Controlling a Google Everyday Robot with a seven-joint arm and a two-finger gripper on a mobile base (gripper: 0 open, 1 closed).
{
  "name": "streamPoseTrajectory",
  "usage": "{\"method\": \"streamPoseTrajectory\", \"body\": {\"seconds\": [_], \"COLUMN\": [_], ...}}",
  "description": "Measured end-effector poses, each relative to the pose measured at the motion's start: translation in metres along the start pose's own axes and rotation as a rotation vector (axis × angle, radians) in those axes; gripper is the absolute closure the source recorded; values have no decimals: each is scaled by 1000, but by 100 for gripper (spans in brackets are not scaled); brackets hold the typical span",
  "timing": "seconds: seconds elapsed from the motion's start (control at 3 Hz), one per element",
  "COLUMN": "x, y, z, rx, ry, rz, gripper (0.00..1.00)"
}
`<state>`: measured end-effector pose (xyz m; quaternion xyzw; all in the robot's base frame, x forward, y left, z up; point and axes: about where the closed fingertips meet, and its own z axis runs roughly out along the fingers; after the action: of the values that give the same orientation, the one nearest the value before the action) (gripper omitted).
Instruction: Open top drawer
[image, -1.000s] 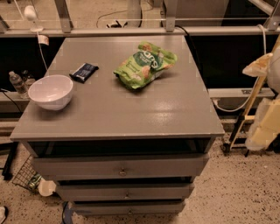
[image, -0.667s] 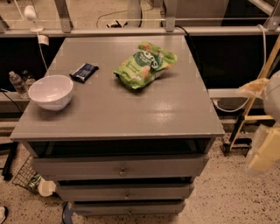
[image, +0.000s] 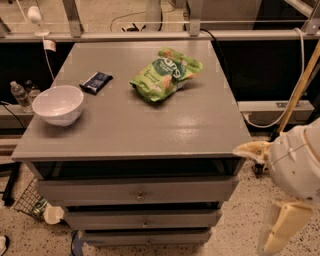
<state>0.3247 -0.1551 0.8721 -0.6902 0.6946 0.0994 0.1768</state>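
The top drawer (image: 100, 190) is the uppermost grey front of the cabinet, with a small metal knob (image: 140, 196) at its middle. It sits flush with the fronts below, with a dark gap under the tabletop above it. My gripper (image: 266, 192) is at the right edge of the view, beside the cabinet's front right corner and level with the top drawer. It is open and empty: one cream finger (image: 250, 149) points left near the tabletop corner, the other (image: 282, 231) hangs lower down. It touches nothing.
On the grey tabletop (image: 165, 130) lie a white bowl (image: 58, 104), a dark snack bar (image: 96, 81) and a green chip bag (image: 165, 73). Two slimmer drawers (image: 145, 219) sit below. A wire basket (image: 30, 202) and a cup stand on the floor at left; cables and a pole are at right.
My gripper has come down and in from the right edge, from beside the tabletop to level with the top drawer. The objects on the tabletop have not moved.
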Motion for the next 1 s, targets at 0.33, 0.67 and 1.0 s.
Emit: {"method": "streamPoseTrajectory", "body": {"seconds": [0.33,0.67,1.0], "x": [-16,-16,-16], "y": [32,32,19], "z": [33,33,69], "rx": [-32,-32,-31], "ry": [-53,-53,-44], "rz": [-7,-7,-4], "gripper": [0,0,0]}}
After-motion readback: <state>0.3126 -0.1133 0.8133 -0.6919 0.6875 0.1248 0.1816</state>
